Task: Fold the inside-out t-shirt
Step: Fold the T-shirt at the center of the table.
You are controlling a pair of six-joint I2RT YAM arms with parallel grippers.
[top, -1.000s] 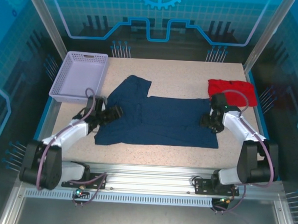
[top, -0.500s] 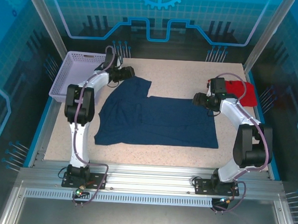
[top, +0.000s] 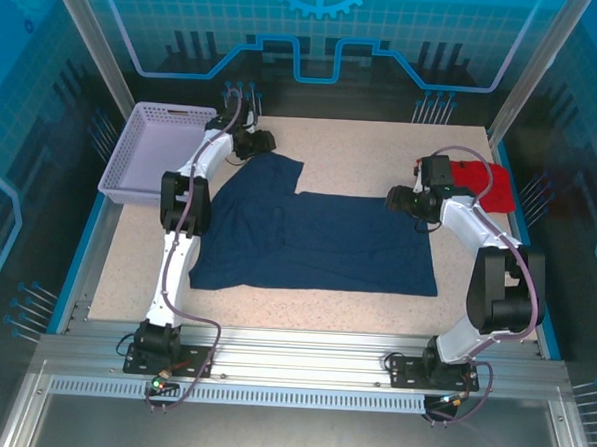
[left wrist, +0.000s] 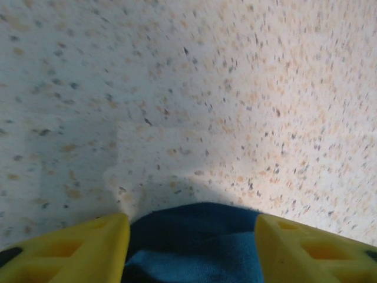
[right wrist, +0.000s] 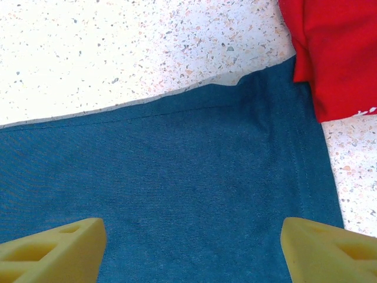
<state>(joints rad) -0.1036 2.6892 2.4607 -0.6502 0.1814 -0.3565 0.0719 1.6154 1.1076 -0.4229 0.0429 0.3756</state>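
We see the navy t-shirt point(top: 317, 247) spread flat mid-table. Left gripper point(top: 261, 141) sits at its far sleeve tip, fingers point(left wrist: 88, 244) apart, cloth between them, not pinched. Right gripper point(top: 398, 201) is splayed, holding nothing, over the far right corner beside the red garment point(top: 478, 181).
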